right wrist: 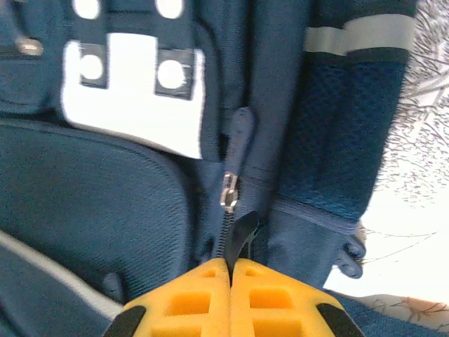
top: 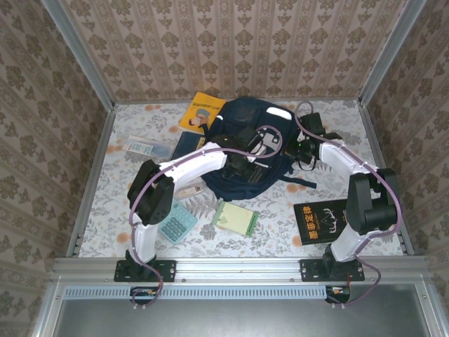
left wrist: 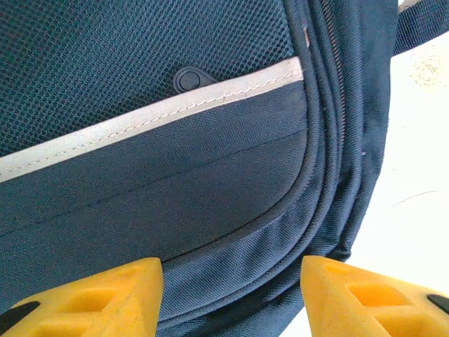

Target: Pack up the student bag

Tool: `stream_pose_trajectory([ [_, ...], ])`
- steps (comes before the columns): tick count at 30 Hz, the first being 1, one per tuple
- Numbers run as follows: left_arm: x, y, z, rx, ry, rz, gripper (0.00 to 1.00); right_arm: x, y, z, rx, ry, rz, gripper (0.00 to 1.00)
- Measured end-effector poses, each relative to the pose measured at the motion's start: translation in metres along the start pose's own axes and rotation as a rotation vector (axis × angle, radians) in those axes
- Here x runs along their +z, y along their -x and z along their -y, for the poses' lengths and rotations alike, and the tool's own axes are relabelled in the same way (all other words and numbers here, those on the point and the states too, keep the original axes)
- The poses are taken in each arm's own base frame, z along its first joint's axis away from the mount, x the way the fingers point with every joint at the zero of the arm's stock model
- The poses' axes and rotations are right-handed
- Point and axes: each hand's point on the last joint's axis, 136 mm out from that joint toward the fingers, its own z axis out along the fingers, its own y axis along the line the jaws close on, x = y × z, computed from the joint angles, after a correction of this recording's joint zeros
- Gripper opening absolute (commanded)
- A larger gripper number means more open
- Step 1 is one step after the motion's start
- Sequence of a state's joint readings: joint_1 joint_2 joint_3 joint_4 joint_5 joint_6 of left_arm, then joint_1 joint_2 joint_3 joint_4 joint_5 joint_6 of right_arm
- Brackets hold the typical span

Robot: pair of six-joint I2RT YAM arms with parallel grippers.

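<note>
The student bag (top: 245, 116) lies on the floral tabletop (top: 280, 235) a little above the centre of the overhead view, towards the back wall, and both arms reach over it from the bottom edge. In the right wrist view the right tool (right wrist: 230, 270) sits at the bottom centre. Its two yellow fingers (right wrist: 182, 302) are pressed flat against each other and pinch a dark pull tab (right wrist: 245, 232) that rises from between their tips. Just above it, mid-frame, a silver zipper slider (right wrist: 229, 191) sits on the bag's navy zip line, and a white patch (right wrist: 133, 105) shows at the upper left. In the left wrist view the left tool (left wrist: 231, 263) stands moderately wide. One finger is at the lower left and the other at the lower right, with the bag's curved, piped pocket edge between them; whether the tips touch the fabric cannot be told. A grey-white stripe (left wrist: 154, 123) crosses that frame from the left edge up towards the upper right, with a small dark snap (left wrist: 188, 78) just above it. Other things lie around the bag in the overhead view:
- a yellow book (top: 202, 111) just beside its upper-left side
- a black book (top: 320, 221) at the lower right
- a green notepad (top: 235, 216) below the bag
- a teal calculator (top: 177, 223) near the left arm (top: 189, 165)
</note>
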State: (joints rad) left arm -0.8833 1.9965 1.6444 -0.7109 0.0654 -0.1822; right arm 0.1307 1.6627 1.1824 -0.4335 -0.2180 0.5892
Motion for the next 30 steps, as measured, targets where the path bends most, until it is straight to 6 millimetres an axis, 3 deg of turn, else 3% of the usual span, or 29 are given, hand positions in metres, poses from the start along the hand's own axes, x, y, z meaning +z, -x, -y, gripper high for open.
stream_pose_trajectory([
  [4, 0.0, 0.0, 0.001, 0.006, -0.001, 0.0, 0.57, -0.013, 0.013, -0.021, 0.004, 0.05, 0.024, 0.0],
  [16, -0.01, 0.013, 0.021, 0.086, -0.018, 0.04, 0.65, -0.032, 0.032, -0.049, 0.055, 0.112, 0.058, 0.0],
  [23, -0.008, 0.023, 0.049, 0.194, -0.016, 0.065, 0.59, -0.032, 0.032, -0.051, 0.084, 0.117, 0.056, 0.0],
  [28, 0.008, 0.027, 0.065, 0.25, 0.0, 0.059, 0.57, -0.032, 0.031, -0.052, 0.099, 0.119, 0.054, 0.0],
  [30, 0.017, 0.026, 0.064, 0.26, 0.023, 0.048, 0.42, -0.032, 0.031, -0.052, 0.102, 0.118, 0.054, 0.0],
])
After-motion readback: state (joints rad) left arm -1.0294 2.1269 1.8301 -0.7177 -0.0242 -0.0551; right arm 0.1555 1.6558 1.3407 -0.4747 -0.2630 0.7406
